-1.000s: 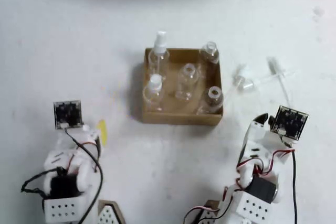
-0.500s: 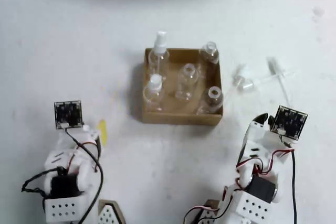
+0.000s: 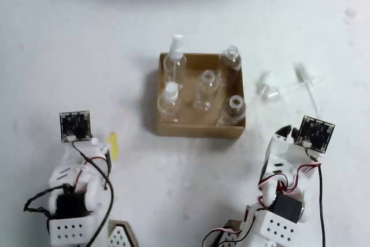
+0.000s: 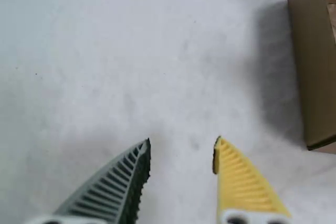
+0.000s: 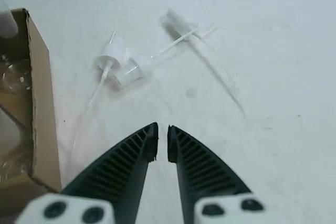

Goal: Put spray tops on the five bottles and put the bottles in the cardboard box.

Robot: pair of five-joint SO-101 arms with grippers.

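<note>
The cardboard box (image 3: 200, 128) stands mid-table with five clear bottles upright inside. Two at its left side, one bottle (image 3: 174, 59) and another (image 3: 170, 101), wear white spray tops. The other three (image 3: 230, 59) (image 3: 206, 88) (image 3: 234, 109) are uncapped. Three loose spray tops (image 3: 267, 89) (image 3: 303, 76) lie to the right of the box; in the right wrist view they are a pair (image 5: 112, 53) (image 5: 126, 75) and a single (image 5: 178, 24). My right gripper (image 5: 161, 141) (image 3: 283, 133) is shut and empty, short of the tops. My left gripper (image 4: 182, 148) is open over bare table left of the box (image 4: 315, 61).
The white table (image 3: 87, 44) is bare to the left of and behind the box. The long dip tubes of the spray tops spread over the table beside the box wall (image 5: 39, 93). Both arm bases stand at the near edge.
The right arm's wrist has shifted slightly toward the box and the spray tops. The left arm and all bottles are unmoved.
</note>
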